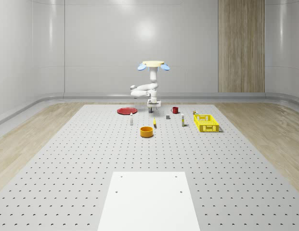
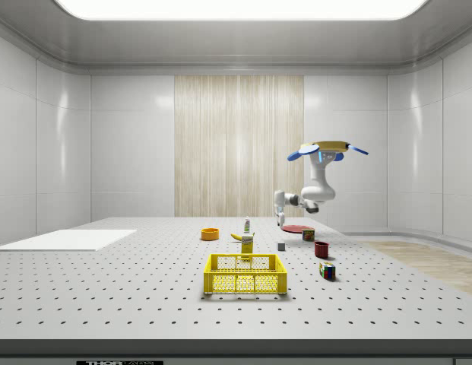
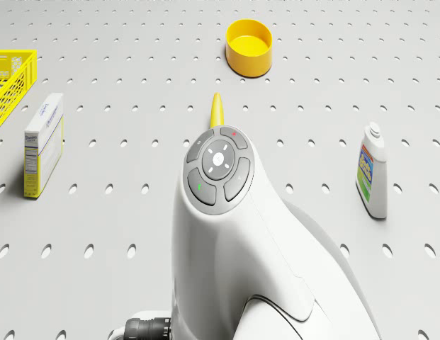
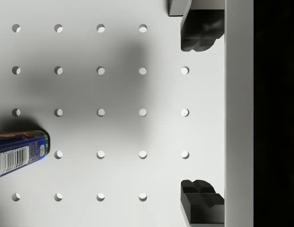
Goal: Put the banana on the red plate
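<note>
Whole-scene: drone hovering beyond banana [image 1: 154, 122], red plate [image 1: 126, 111] bare, yellow bowl [image 1: 147, 131] seemingly empty; side: yellow crate [image 2: 245, 274], contents unclear; drone: banana tip lies near the bowl, likely light, firm, best pinched mid-length; wrist: gripper [image 4: 200, 113] spread, empty.

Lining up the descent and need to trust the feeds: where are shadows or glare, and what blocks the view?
Wrist view: a soft shadow blurs across the perforated table beside the open hand; a black band along one edge. Drone view: the arm hides most of the banana. Whole-scene view: ceiling-light glare on the back wall.
</note>
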